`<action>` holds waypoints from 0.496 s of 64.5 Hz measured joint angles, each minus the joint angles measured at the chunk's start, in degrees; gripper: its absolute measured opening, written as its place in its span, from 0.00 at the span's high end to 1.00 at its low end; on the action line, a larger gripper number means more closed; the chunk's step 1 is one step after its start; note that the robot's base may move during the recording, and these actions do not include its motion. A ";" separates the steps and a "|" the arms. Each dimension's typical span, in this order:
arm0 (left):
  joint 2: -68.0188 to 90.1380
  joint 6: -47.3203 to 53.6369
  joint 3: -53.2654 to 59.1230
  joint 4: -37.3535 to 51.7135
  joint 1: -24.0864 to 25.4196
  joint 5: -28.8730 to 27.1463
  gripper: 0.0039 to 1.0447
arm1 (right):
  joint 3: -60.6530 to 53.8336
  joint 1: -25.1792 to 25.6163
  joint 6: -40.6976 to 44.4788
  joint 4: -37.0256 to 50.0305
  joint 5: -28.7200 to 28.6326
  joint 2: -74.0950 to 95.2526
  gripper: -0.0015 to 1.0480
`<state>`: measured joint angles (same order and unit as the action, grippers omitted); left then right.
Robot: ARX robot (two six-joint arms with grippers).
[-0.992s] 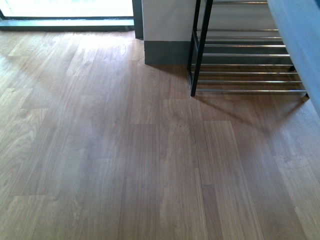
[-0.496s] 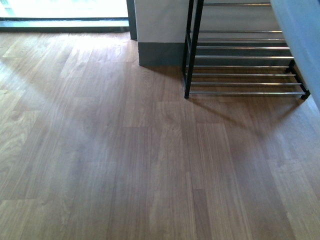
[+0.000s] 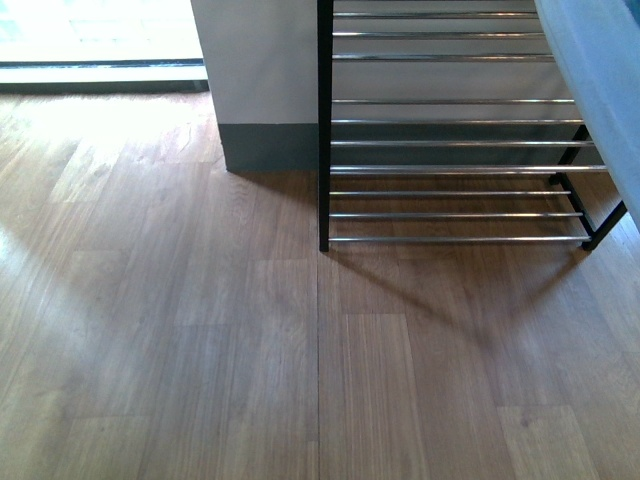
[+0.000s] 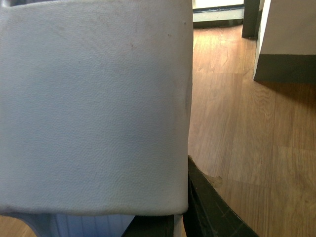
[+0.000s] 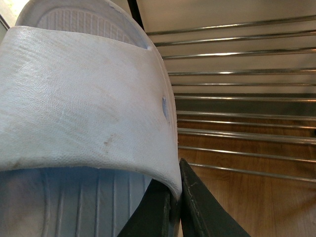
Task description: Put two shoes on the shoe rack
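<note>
The left gripper (image 4: pixel 180 219) showed only as dark fingers (image 4: pixel 217 207) at the frame's edge, closed on the side of the left slide (image 4: pixel 94 108), whose pale strap hid most of that view, its ends cut off. The right gripper (image 5: pixel 177 197) was likewise pinched on the edge of the right slide (image 5: pixel 84 98), held in the air just before the shoe rack (image 5: pixel 237 84), with the heel out of frame. In the front view neither arm appeared; a blurred pale shape (image 3: pixel 605 90) was cropped by the right edge and could not be named for sure. It covered the far end of the shoe rack (image 3: pixel 450 170), which stood on the wooden floor (image 3: pixel 200 330) beside a white wall (image 3: pixel 260 60), top tiers cut off.
</note>
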<state>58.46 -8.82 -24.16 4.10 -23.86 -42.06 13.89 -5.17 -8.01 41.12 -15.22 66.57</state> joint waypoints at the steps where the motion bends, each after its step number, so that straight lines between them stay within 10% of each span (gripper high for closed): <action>1: -0.02 0.00 0.00 0.00 0.00 -0.04 0.99 | 0.00 0.00 0.00 0.00 0.00 0.00 0.98; 32: 0.04 0.00 0.00 0.00 0.00 0.00 0.99 | 0.02 -0.02 0.00 0.00 -0.02 0.02 0.98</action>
<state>58.50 -8.82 -24.16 4.10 -23.86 -42.06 13.91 -5.19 -8.01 41.12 -15.25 66.59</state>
